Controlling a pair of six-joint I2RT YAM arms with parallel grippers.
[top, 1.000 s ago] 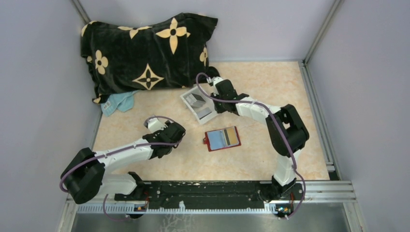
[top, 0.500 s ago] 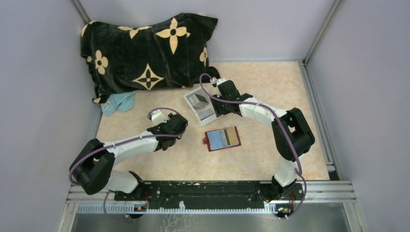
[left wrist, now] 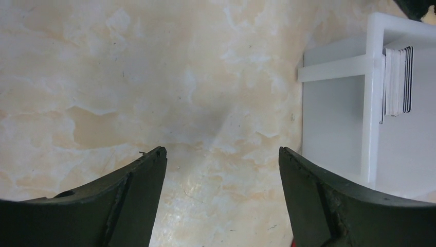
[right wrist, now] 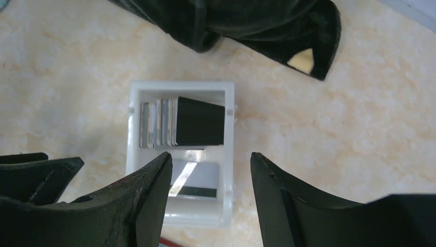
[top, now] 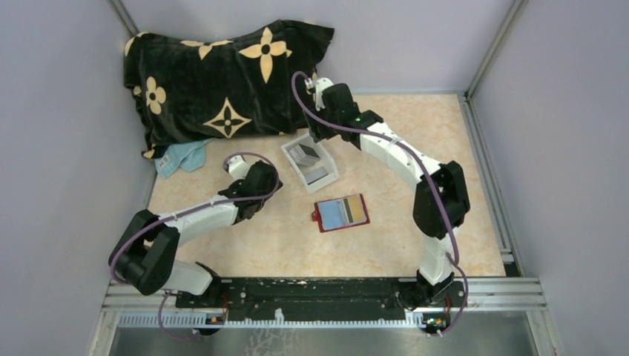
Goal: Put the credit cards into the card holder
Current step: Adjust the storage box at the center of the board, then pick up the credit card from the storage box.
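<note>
The red-edged card holder [top: 319, 215] lies flat on the table with blue, grey and tan cards [top: 345, 212] in its slots. Behind it sits a white tray [top: 328, 176] holding more credit cards. In the right wrist view several stand on edge [right wrist: 159, 123] behind a dark one [right wrist: 200, 122], and one silver card [right wrist: 198, 180] lies flat in the tray's other compartment. My right gripper [right wrist: 211, 154] hangs open and empty above the tray [right wrist: 230, 154]. My left gripper [left wrist: 222, 149] is open over bare table left of the tray [left wrist: 367, 118], whose card stack [left wrist: 398, 80] shows there.
A black pillow with tan flower shapes [top: 222, 74] lies at the back left, its corner [right wrist: 308, 41] close behind the tray. A light blue cloth [top: 178, 157] sits by the left wall. Metal frame rails edge the table.
My right gripper has opened and lifted back from the tray towards the pillow. My left arm has reached further from its base, towards the tray, and its jaws have spread a little wider.
</note>
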